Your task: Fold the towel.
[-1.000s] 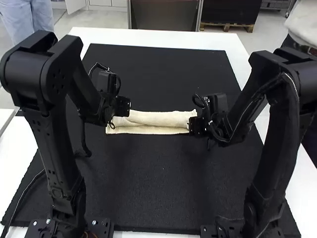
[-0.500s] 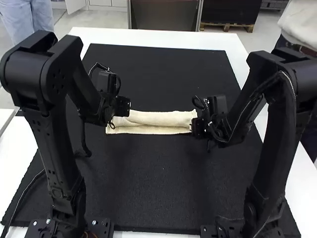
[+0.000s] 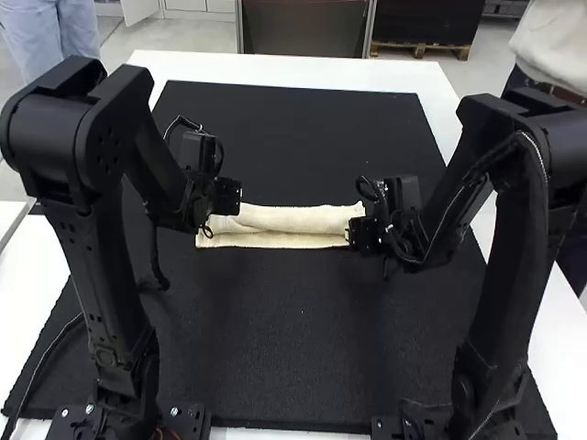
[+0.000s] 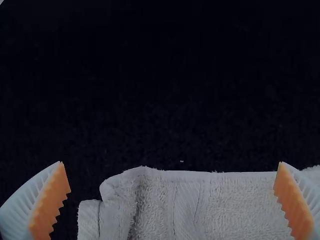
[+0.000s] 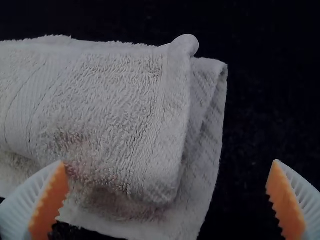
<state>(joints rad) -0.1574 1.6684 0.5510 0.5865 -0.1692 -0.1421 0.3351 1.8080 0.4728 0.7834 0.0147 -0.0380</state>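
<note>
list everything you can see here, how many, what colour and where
towel: one, cream, folded into a narrow strip across the mat, between the two grippers
mat: one, black, under the towel, on the table
table: one, white, under the mat
pale surface corner: one, whitish, at the high view's left edge
left arm: one, black, at the left
right arm: one, black, at the right
left gripper: one, two white ribbed fingers with orange pads, open at the towel's left end
right gripper: one, same white and orange fingers, open at the towel's right end
</note>
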